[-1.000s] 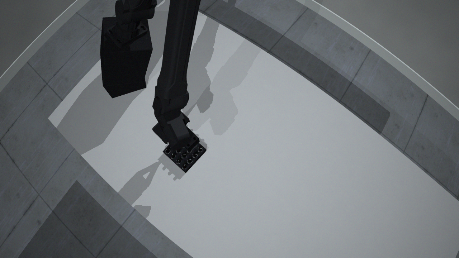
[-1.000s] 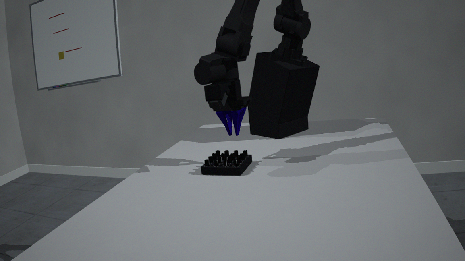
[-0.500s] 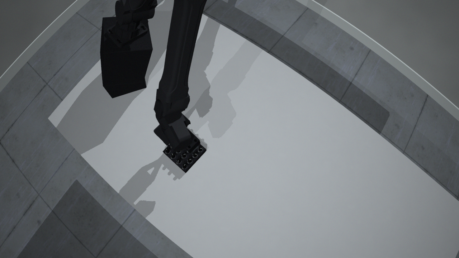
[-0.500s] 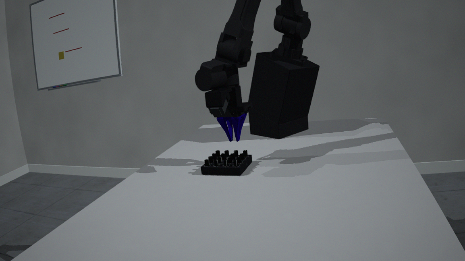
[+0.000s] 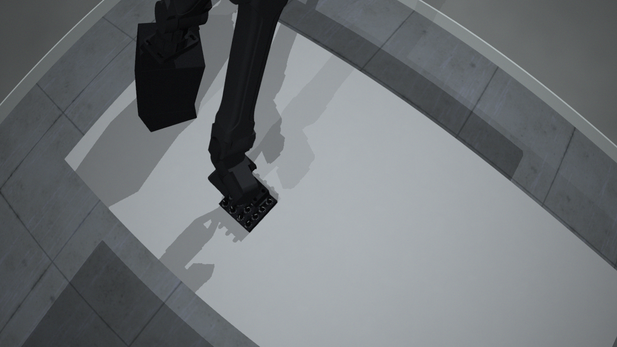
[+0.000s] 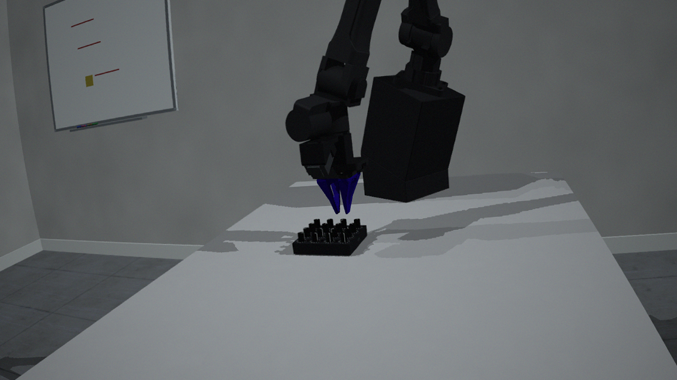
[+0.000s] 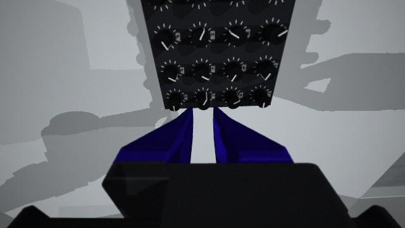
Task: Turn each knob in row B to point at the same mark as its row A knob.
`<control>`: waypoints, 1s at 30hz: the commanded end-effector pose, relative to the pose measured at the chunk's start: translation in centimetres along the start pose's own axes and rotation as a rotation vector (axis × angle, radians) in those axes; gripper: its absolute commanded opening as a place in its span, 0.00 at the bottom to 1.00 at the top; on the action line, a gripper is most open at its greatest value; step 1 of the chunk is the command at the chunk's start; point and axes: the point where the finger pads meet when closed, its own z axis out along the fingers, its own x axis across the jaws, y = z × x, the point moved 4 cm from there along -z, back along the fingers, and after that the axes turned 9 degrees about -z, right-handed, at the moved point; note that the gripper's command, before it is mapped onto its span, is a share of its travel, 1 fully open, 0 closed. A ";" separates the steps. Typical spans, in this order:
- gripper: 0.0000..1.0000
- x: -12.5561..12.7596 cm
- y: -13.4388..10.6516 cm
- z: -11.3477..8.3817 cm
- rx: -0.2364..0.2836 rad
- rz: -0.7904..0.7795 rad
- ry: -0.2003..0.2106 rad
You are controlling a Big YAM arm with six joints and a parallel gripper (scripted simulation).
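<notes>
Two blue fingers [image 6: 350, 190] are held released, a narrow gap left between them, above the black knob box [image 5: 251, 220] [image 6: 321, 248] [image 7: 218, 50], which is seen left of center from overhead and at upper center in the wrist view.

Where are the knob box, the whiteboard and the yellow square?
knob box [image 5: 250, 230] [image 6: 321, 248] [image 7: 218, 52]: top, exterior, wrist; its body
whiteboard [image 6: 127, 54]: exterior; its bare face
yellow square [image 6: 89, 80]: exterior; its middle
</notes>
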 end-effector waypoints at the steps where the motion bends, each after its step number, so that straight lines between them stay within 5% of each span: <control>1: 0.18 -0.1 0.9 0.6 -0.014 -0.005 -0.009; 30: 0.18 -0.2 0.8 0.9 -0.011 -0.004 -0.008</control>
